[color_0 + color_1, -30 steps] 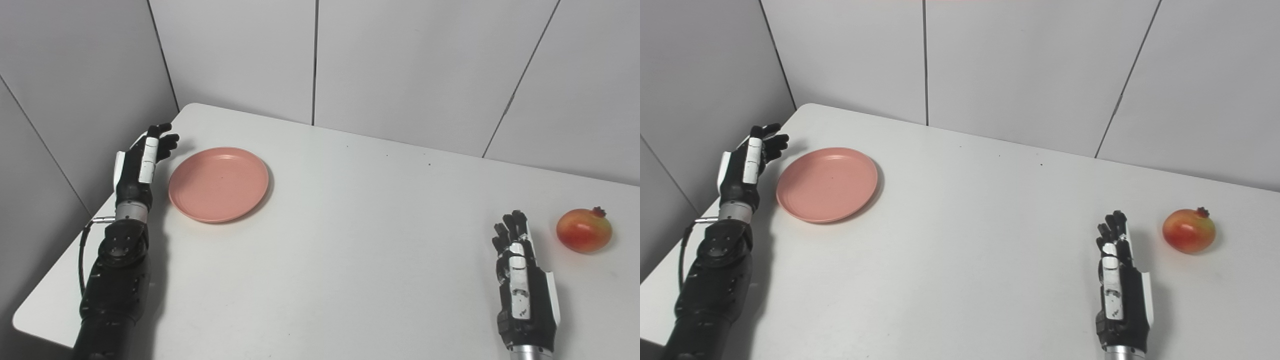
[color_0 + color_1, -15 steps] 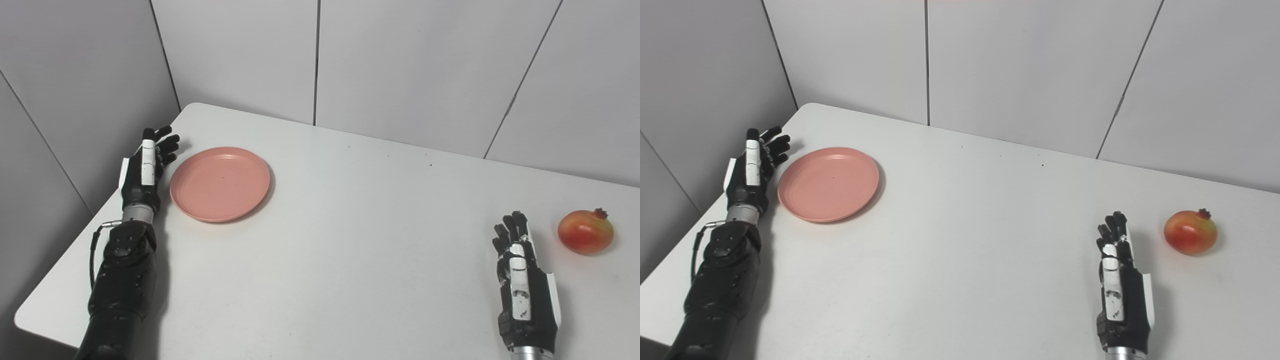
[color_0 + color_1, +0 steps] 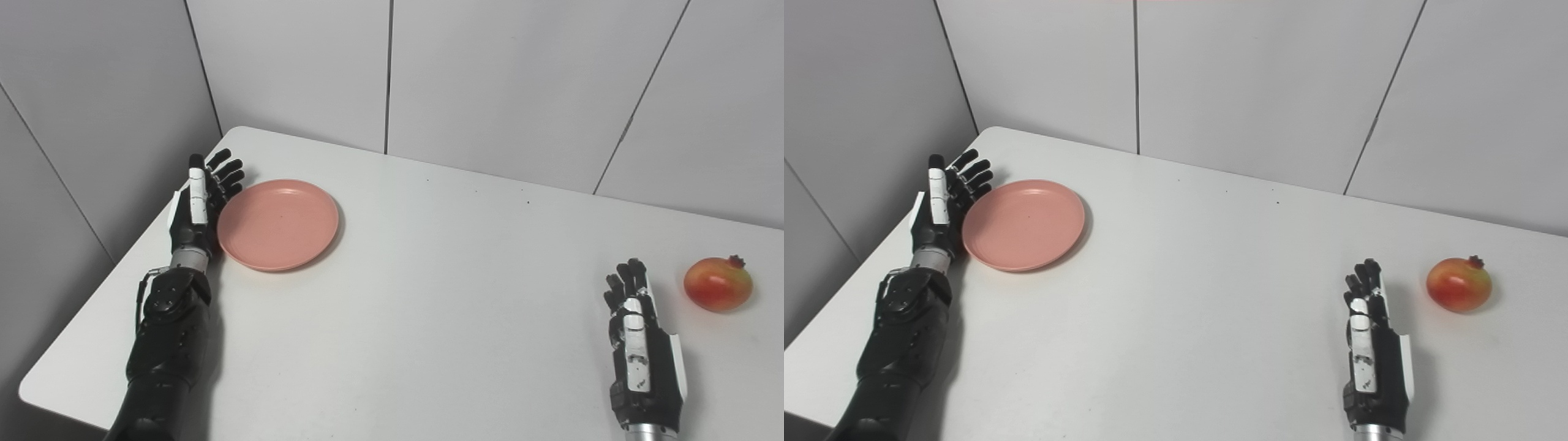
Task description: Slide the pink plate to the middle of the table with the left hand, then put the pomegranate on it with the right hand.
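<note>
A round pink plate point(image 3: 278, 223) lies flat on the left part of the white table point(image 3: 429, 294). My left hand point(image 3: 199, 205) stands on edge against the plate's left rim, open, fingers spread and pointing away from me. A red-yellow pomegranate point(image 3: 717, 283) rests near the table's right side. My right hand point(image 3: 637, 343) lies open on the table at the lower right, a short way left of the fruit and not touching it.
Grey panelled walls point(image 3: 490, 79) close in the table at the back and left. The table's left edge point(image 3: 92, 318) runs close beside my left forearm.
My left hand has come rightward to the plate's rim and its fingers have spread. The plate has shifted a little to the right. The right hand and the pomegranate have stayed put.
</note>
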Tool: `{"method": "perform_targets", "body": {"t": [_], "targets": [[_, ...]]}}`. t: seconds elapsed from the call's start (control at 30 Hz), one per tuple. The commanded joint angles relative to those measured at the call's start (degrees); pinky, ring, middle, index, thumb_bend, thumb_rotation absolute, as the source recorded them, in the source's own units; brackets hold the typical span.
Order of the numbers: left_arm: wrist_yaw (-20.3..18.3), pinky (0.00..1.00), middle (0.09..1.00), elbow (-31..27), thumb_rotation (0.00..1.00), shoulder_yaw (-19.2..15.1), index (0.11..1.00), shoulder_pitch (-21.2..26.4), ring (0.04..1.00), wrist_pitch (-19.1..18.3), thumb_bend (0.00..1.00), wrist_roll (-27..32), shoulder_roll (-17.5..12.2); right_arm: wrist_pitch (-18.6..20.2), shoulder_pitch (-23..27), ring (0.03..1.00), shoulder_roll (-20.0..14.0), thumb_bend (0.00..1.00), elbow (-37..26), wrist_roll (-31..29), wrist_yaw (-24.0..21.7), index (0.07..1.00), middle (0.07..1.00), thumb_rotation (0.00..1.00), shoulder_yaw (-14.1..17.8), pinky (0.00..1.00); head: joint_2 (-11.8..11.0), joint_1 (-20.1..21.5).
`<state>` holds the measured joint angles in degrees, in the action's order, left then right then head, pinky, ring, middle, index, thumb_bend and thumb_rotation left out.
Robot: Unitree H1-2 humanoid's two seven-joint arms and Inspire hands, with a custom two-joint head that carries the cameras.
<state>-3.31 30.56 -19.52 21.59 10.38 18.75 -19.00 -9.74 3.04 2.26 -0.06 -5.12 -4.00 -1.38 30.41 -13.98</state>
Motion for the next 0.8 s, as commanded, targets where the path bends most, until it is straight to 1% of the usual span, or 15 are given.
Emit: {"method": "perform_targets", "body": {"t": [0.0,0.07,0.17,0.27,0.33,0.5,0.6,0.77], "targets": [[-0.91,0.85,0.806,-1.98,1.00,0.24,0.799,0.41,0.828,-0.50,0.86,1.02,0.68,-2.00,-0.98,0.969,0.58,0.51,1.68,-0.48,-0.06,0.977,0.973,0.87,-0.09,1.00,0.04,0.08],[-2.35,0.85,0.811,-2.80,1.00,0.20,0.804,0.24,0.830,-1.66,0.86,2.85,1.42,-2.24,-0.87,0.969,0.55,0.51,1.89,-0.81,-0.21,0.975,0.972,0.86,0.00,1.00,-0.05,0.16],[-2.76,0.83,0.807,-4.36,1.00,0.26,0.799,-0.08,0.825,-3.60,0.86,4.27,2.61,-2.24,-0.82,0.969,0.37,0.51,1.86,-0.73,-0.32,0.975,0.972,0.87,-0.05,1.00,-0.09,0.12],[-3.48,0.84,0.812,-6.06,1.00,1.22,0.802,-0.64,0.831,-4.49,0.85,4.04,3.36,-2.25,-0.81,0.969,0.36,0.50,1.84,-0.70,-0.26,0.978,0.974,0.88,-0.01,1.00,-0.11,0.02],[-3.56,0.84,0.809,-6.93,1.00,1.57,0.801,-0.87,0.829,-5.18,0.86,3.88,3.73,-2.31,-0.81,0.967,0.36,0.49,1.92,-0.68,-0.24,0.978,0.972,0.87,0.00,1.00,-0.06,0.02],[-3.48,0.83,0.813,-9.37,1.00,2.75,0.804,-1.48,0.831,-6.68,0.86,3.12,4.61,-2.33,-0.80,0.969,0.29,0.51,1.92,-0.48,-0.26,0.980,0.974,0.89,-0.11,1.00,-0.04,0.01],[-3.52,0.84,0.817,-10.82,1.00,3.52,0.806,-1.75,0.835,-7.60,0.85,3.05,4.96,-2.26,-0.80,0.970,0.50,0.51,1.88,-0.46,-0.17,0.980,0.974,0.89,-0.18,1.00,0.08,0.94],[-3.92,0.87,0.819,-11.76,1.00,4.88,0.805,-1.72,0.841,-7.16,0.84,1.88,5.39,-2.40,-0.66,0.971,0.66,0.51,2.26,-0.32,-0.07,0.978,0.974,0.88,-0.24,1.00,0.32,1.79]]}}
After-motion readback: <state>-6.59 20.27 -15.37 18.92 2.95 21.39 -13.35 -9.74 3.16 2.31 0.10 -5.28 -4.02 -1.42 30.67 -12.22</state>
